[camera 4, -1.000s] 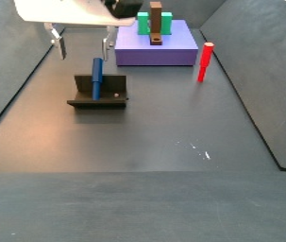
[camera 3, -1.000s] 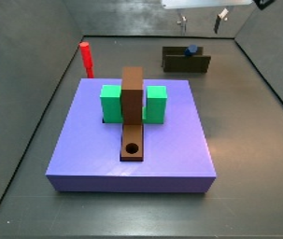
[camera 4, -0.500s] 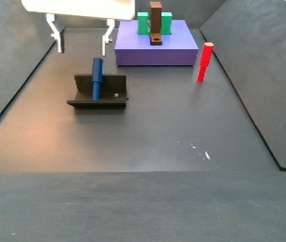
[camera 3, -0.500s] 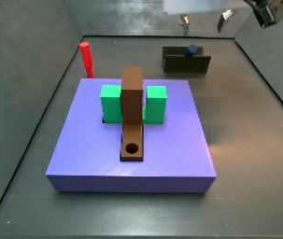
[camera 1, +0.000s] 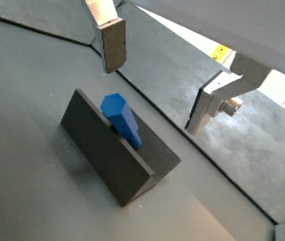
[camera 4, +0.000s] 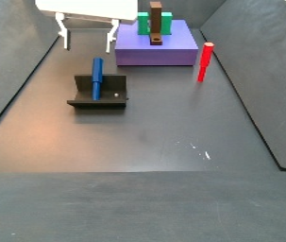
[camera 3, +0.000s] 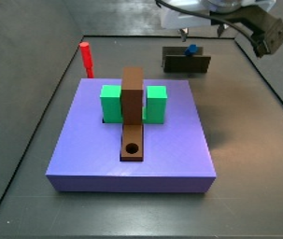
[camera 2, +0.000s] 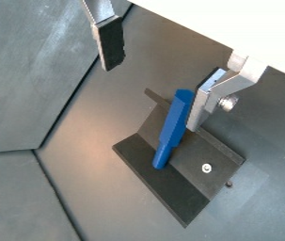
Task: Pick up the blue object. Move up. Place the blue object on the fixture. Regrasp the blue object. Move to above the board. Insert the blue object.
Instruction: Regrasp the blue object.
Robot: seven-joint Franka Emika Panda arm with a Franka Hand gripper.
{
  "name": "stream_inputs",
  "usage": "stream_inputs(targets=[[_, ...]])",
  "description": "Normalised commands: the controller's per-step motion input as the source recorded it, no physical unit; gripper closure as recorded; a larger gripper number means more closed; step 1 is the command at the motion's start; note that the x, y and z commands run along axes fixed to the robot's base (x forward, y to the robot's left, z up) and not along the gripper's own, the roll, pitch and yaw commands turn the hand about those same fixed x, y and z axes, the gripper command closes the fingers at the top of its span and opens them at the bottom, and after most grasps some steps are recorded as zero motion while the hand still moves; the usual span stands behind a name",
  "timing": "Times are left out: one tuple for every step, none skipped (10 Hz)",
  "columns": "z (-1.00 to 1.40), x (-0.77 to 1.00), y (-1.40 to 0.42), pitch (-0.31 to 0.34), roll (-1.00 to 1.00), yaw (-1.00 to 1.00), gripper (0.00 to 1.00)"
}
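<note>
Both wrist views show the slim saturated-blue cylindrical peg point(camera 2: 172, 128) leaning in the small dark L-shaped fixture point(camera 2: 189, 176). Above the fixture, the end effector point(camera 4: 89, 36) hangs empty, fingers point(camera 2: 108, 40) apart. A misaligned regrasp could knock the leaning peg off.

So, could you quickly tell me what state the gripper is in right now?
Gripper: open and empty, fingers spread apart above the slim blue cylindrical peg, which leans in the dark L-shaped fixture.

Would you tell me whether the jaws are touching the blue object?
Apart: in a side view the open gripper hangs above the blue object, which leans in the fixture.
</note>
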Motion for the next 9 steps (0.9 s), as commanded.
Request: stream_inputs(targets=[[0.0, 0.0, 0.0, 0.0, 0.01, 0.0, 0.0], [-0.11, 0.0, 0.0, -0.04, 0.11, 0.0, 0.0], [-0.31, -0.03, -0.08, -0.069, 0.15, 0.05, 0.0], [-0.34, -0.01, -0.12, 0.0, 0.38, 0.0, 0.0], [-0.33, -0.07, -0.02, 0.0, 0.37, 0.01, 0.0], [-0.23, -0.21, 0.0, -0.057, 0.4, 0.15, 0.0], [-0.1, -0.07, -0.07, -0.014, 0.54, 0.21, 0.0], [-0.15, 0.0, -0.12, 0.0, 0.61, 0.12, 0.0], [-0.31, 0.0, 0.0, 0.0, 0.32, 0.02, 0.0]])
